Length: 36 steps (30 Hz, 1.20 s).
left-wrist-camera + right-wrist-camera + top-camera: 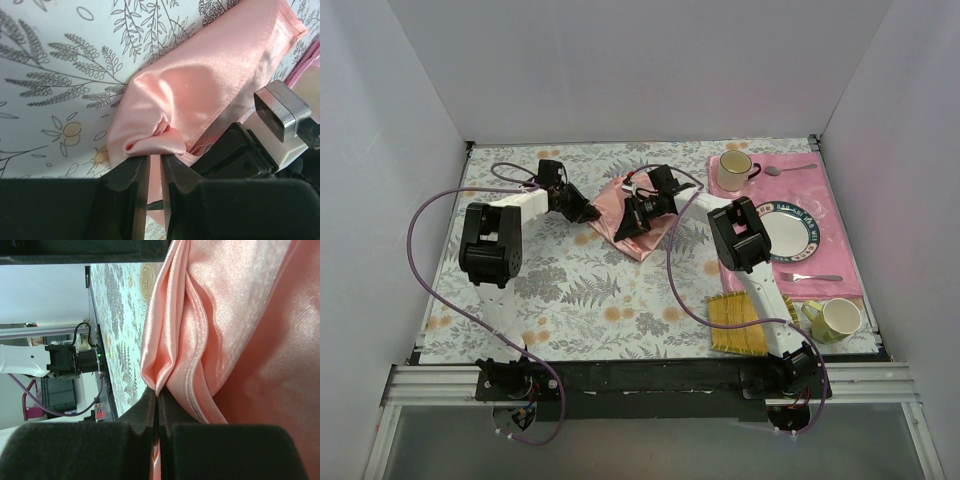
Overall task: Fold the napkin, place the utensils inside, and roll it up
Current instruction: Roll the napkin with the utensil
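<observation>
Napkin: salmon-pink and glossy, it lies crumpled on the flowered tablecloth just toward 12 o'clock from the table's middle in the top view, with a pointed corner aimed at 6 o'clock.
Napkin shape: bunched and creased rather than flat; the wrist views show doubled layers and a stitched hem.
Left gripper: at the napkin's 9 o'clock edge, low to the table.
Left fingers: nearly together, with a slim gap between them; a puckered fold of napkin is pinched at the tips, and pink cloth shows in the gap.
Right gripper: over the middle of the napkin, reaching in from its 2 o'clock side in the top view.
Right fingers: pressed fully together, with a thin edge of napkin clamped between the tips and the cloth fanning out above them.
Gap between grippers: small; they sit near each other across the napkin's 9 o'clock half.
Placemat: deeper pink and matte, along the table's 3 o'clock side, apart from the napkin.
Plate: on the middle of the placemat.
Fork: at the plate's 6 o'clock.
Silver spoon: at the plate's 12 o'clock.
White mug: at the placemat's 11 o'clock corner.
Yellow mug: at its 6 o'clock end.
Straw mat: yellow, at 9 o'clock of the yellow mug, partly under the right arm.
</observation>
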Motion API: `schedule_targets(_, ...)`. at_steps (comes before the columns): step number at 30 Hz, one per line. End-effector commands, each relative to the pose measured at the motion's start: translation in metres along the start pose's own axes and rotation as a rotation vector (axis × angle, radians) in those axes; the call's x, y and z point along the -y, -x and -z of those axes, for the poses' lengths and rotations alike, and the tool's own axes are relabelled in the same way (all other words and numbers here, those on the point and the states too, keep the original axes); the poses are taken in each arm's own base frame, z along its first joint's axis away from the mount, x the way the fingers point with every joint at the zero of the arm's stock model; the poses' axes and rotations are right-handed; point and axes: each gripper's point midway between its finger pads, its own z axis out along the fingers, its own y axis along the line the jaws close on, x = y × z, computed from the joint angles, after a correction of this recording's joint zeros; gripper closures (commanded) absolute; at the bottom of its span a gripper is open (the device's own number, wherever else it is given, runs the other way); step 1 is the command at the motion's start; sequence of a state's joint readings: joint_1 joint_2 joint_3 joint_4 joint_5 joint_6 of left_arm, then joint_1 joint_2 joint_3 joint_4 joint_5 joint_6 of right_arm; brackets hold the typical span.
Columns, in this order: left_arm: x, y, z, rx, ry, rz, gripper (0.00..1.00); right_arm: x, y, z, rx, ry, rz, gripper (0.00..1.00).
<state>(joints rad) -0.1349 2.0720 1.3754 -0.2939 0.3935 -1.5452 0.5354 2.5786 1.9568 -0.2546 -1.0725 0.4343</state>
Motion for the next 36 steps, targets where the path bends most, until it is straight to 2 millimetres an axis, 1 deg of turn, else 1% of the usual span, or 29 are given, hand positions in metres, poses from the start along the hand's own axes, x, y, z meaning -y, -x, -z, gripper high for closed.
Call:
schedule_targets(1, -0.012, 0.017, -0.007, 0.038, 0.087, -0.05, 0.84, 0.04, -0.004, -0.002, 0.015, -0.097, -0.037, 0.99)
schedule_targets(2, -0.017, 0.02, -0.005, 0.053, 0.12, -0.056, 0.83, 0.041, -0.004, -0.001, 0.015, -0.096, -0.039, 0.99)
schedule_targets(4, -0.006, 0.03, 0.005, 0.089, 0.115, -0.111, 0.8, 0.042, -0.004, -0.001, 0.018, -0.099, -0.046, 0.99)
schedule_targets(5, -0.004, 0.032, 0.01, 0.096, 0.126, -0.121, 0.8, 0.042, -0.003, 0.0, 0.02, -0.098, -0.046, 0.99)
schedule_targets(7, 0.016, 0.036, 0.024, 0.116, 0.089, -0.159, 0.76, 0.041, -0.002, -0.001, 0.024, -0.095, -0.05, 0.99)
schedule_targets(9, 0.027, 0.03, 0.032, 0.103, 0.055, -0.183, 0.74, 0.041, 0.0, -0.001, 0.029, -0.089, -0.052, 0.99)
schedule_targets(10, 0.039, 0.03, 0.044, 0.117, 0.022, -0.195, 0.74, 0.04, 0.001, -0.001, 0.031, -0.09, -0.052, 0.99)
schedule_targets(11, 0.04, 0.024, 0.045, 0.108, 0.008, -0.184, 0.74, 0.042, 0.001, -0.001, 0.032, -0.092, -0.057, 0.99)
schedule_targets(12, 0.046, 0.017, 0.049, 0.091, -0.027, -0.182, 0.75, 0.042, 0.002, 0.001, 0.036, -0.092, -0.056, 0.99)
schedule_targets(13, 0.055, 0.013, 0.058, 0.091, -0.066, -0.176, 0.75, 0.041, 0.002, 0.0, 0.035, -0.09, -0.057, 0.99)
schedule_targets(14, 0.049, 0.004, 0.055, 0.077, -0.088, -0.162, 0.77, 0.041, 0.003, 0.0, 0.037, -0.088, -0.059, 0.99)
schedule_targets(15, 0.055, -0.005, 0.057, 0.05, -0.129, -0.129, 0.78, 0.042, 0.002, 0.0, 0.037, -0.088, -0.062, 0.99)
schedule_targets(16, 0.054, -0.011, 0.057, 0.041, -0.148, -0.118, 0.8, 0.042, 0.003, 0.0, 0.037, -0.088, -0.061, 0.99)
schedule_targets(17, 0.063, -0.011, 0.06, 0.058, -0.199, -0.126, 0.82, 0.042, 0.003, 0.0, 0.037, -0.088, -0.061, 0.99)
schedule_targets(18, 0.055, -0.022, 0.055, 0.031, -0.193, -0.088, 0.84, 0.042, 0.002, 0.0, 0.036, -0.087, -0.061, 0.99)
schedule_targets(20, 0.059, -0.027, 0.053, 0.018, -0.237, -0.078, 0.85, 0.042, 0.003, 0.001, 0.037, -0.087, -0.063, 0.99)
schedule_targets(21, 0.052, -0.035, 0.048, 0.0, -0.235, -0.064, 0.86, 0.042, 0.002, 0.002, 0.036, -0.087, -0.06, 0.99)
schedule_targets(22, 0.053, -0.039, 0.047, -0.012, -0.25, -0.044, 0.86, 0.042, 0.002, 0.002, 0.036, -0.09, -0.06, 0.99)
schedule_targets(24, 0.06, -0.037, 0.045, 0.013, -0.303, -0.057, 0.86, 0.042, 0.001, 0.002, 0.031, -0.092, -0.06, 0.99)
schedule_targets(25, 0.055, -0.04, 0.041, 0.005, -0.3, -0.035, 0.86, 0.042, 0.001, 0.002, 0.033, -0.092, -0.059, 0.99)
schedule_targets(26, 0.059, -0.037, 0.04, 0.013, -0.33, -0.037, 0.86, 0.042, 0.001, 0.002, 0.033, -0.092, -0.059, 0.99)
schedule_targets(27, 0.057, -0.039, 0.035, 0.002, -0.336, -0.021, 0.87, 0.043, 0.001, 0.003, 0.034, -0.092, -0.059, 0.99)
schedule_targets(28, 0.059, -0.039, 0.035, 0.003, -0.34, -0.027, 0.87, 0.044, 0.001, 0.003, 0.033, -0.093, -0.062, 0.99)
schedule_targets(30, 0.064, -0.038, 0.04, 0.02, -0.343, -0.042, 0.86, 0.043, 0.001, 0.003, 0.032, -0.09, -0.059, 0.99)
schedule_targets(32, 0.06, -0.037, 0.044, 0.038, -0.316, -0.056, 0.86, 0.043, 0.001, 0.003, 0.032, -0.091, -0.055, 0.99)
schedule_targets(33, 0.063, -0.036, 0.051, 0.055, -0.315, -0.073, 0.85, 0.043, 0.0, 0.004, 0.031, -0.093, -0.058, 0.99)
schedule_targets(34, 0.057, -0.038, 0.055, 0.057, -0.282, -0.071, 0.84, 0.044, 0.0, 0.005, 0.031, -0.094, -0.056, 0.99)
schedule_targets(35, 0.053, -0.03, 0.056, 0.106, -0.25, -0.086, 0.84, 0.044, 0.0, 0.005, 0.03, -0.093, -0.058, 0.99)
schedule_targets(36, 0.05, -0.028, 0.066, 0.131, -0.215, -0.077, 0.85, 0.044, 0.0, 0.005, 0.03, -0.094, -0.058, 0.99)
